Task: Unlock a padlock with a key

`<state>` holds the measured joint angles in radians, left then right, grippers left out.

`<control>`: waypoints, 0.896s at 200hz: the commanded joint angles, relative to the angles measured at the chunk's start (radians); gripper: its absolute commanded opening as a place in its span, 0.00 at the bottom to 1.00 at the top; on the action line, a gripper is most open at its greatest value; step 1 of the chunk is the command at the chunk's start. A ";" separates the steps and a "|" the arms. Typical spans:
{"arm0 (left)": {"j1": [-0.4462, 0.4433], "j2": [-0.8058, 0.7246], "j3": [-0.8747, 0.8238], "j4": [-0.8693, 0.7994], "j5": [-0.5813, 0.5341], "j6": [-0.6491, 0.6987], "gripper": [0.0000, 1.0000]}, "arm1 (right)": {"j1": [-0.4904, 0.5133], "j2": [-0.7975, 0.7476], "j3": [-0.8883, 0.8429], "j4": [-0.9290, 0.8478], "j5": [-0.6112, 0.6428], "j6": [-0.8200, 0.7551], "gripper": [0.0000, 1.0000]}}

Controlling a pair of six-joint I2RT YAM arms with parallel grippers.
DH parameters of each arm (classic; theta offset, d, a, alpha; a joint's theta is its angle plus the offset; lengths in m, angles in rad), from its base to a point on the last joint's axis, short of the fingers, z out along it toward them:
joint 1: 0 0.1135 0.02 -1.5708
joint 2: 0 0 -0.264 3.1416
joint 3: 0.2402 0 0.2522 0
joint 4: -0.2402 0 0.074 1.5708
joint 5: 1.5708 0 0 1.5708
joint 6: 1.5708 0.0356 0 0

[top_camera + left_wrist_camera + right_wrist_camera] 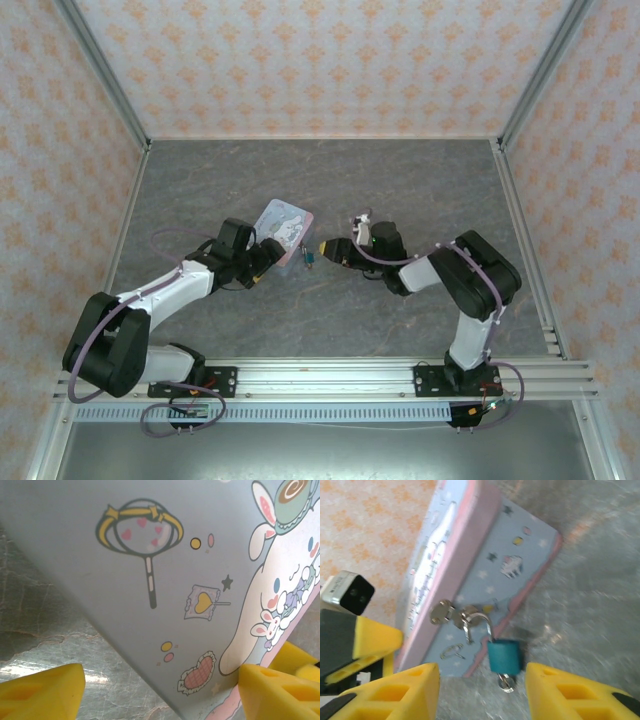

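The tiny teal padlock [504, 656] hangs by its silver shackle from the hasp [446, 614] on the side of a pastel blue-and-pink tin [515, 560]. The shackle's short leg stands free of the body. A silvery key [506, 682] sticks out of the padlock's underside. My right gripper [482, 670] is open, with the padlock just ahead between its yellow fingers. Seen from above, the padlock [310, 261] lies between both grippers. My left gripper [161, 675] is open at the tin's [150, 555] lid; its right finger [275, 690] touches the tin's edge.
The tin [287, 226] sits mid-table on the grey marbled surface [330, 180], tilted towards the left gripper [265, 255]. The right gripper [325, 246] points left at it. Patterned walls and metal posts enclose the table, and a rail runs along the near edge.
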<state>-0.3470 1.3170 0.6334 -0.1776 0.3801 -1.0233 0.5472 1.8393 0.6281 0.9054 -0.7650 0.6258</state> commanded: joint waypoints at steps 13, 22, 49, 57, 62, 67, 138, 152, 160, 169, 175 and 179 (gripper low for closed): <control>-0.001 0.008 0.003 -0.113 -0.060 0.003 0.79 | -0.001 0.097 0.099 0.093 -0.121 -0.015 0.48; -0.002 0.006 0.004 -0.113 -0.061 0.003 0.79 | 0.000 0.118 0.117 0.097 -0.134 -0.015 0.48; -0.001 0.006 0.003 -0.114 -0.063 0.002 0.79 | -0.001 0.168 0.147 0.116 -0.149 -0.014 0.50; -0.001 0.007 0.003 -0.114 -0.064 0.002 0.79 | -0.001 0.181 0.155 0.124 -0.161 -0.008 0.50; -0.001 0.007 0.004 -0.114 -0.063 0.002 0.79 | -0.001 0.191 0.162 0.132 -0.171 -0.004 0.51; -0.001 0.007 0.005 -0.114 -0.063 0.002 0.79 | 0.000 0.201 0.166 0.141 -0.182 0.000 0.51; -0.001 0.023 0.016 -0.120 -0.064 0.005 0.79 | 0.011 0.272 0.206 0.150 -0.240 -0.013 0.53; -0.001 0.027 0.020 -0.122 -0.064 0.005 0.79 | 0.017 0.283 0.219 0.140 -0.247 -0.016 0.53; -0.001 0.028 0.021 -0.122 -0.064 0.005 0.79 | 0.021 0.288 0.225 0.137 -0.252 -0.016 0.53; -0.001 0.029 0.024 -0.123 -0.064 0.004 0.79 | 0.025 0.292 0.230 0.133 -0.254 -0.017 0.53; -0.001 0.029 0.025 -0.123 -0.064 0.003 0.79 | 0.028 0.296 0.232 0.132 -0.259 -0.017 0.53; -0.001 0.029 0.026 -0.123 -0.064 0.003 0.79 | 0.030 0.297 0.235 0.131 -0.261 -0.016 0.53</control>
<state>-0.3470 1.3247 0.6521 -0.2043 0.3763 -1.0233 0.5598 2.1090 0.8436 1.0187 -0.9867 0.6296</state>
